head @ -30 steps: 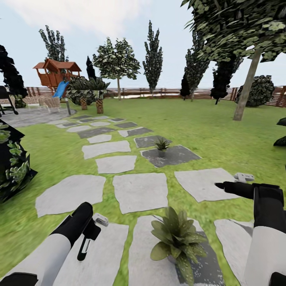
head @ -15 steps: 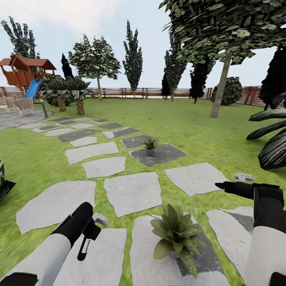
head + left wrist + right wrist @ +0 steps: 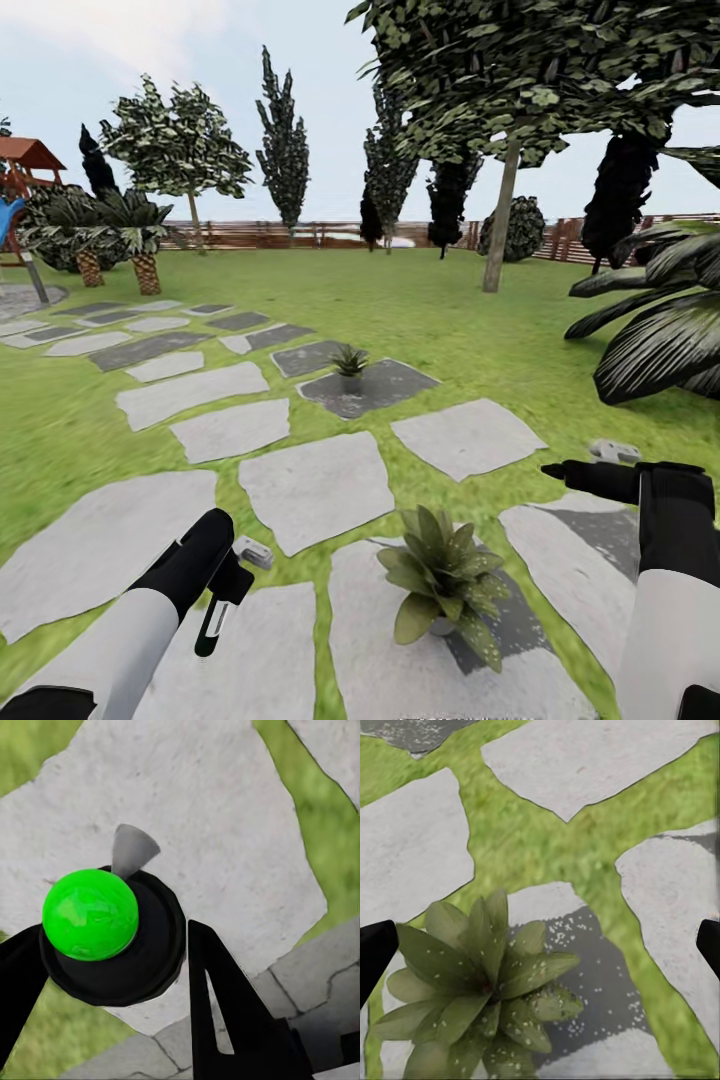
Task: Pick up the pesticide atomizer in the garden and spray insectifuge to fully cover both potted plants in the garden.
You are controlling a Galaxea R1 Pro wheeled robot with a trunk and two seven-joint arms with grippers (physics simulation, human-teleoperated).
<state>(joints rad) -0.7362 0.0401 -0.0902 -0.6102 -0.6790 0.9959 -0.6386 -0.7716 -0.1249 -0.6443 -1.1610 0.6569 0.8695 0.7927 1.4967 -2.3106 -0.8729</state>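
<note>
The atomizer (image 3: 109, 934) sits in my left claw (image 3: 215, 610): in the left wrist view I see its dark round body end-on w/ a bright green cap and a pale grey nozzle tip poking out, my black fingers (image 3: 225, 1005) closed against both sides of it. In the head view it's low at my left, by the black finger that hangs down over a slab. My right claw (image 3: 560, 468) is held out over the path, empty; the right wrist view has its two dark tips at opposite edges, so it's wide open. Near potted plant (image 3: 440, 580) is right in front of me between my arms, a rosette of pointed green leaves w/ white specks on them and on the darkened stone beside it. Far potted plant (image 3: 349, 362) stands on a dark slab further up the path. Vs 1 s ago the whole view has swung right: the playhouse (image 3: 25, 165) is now at the left edge and a big dark broad-leaved plant (image 3: 660, 320) has come in at right; arms look the same. Garden: green lawn (image 3: 480, 320), pale irregular stone slabs (image 3: 315, 490), trees, brown slatted fence (image 3: 300, 235) at the back, pale sky.
</note>
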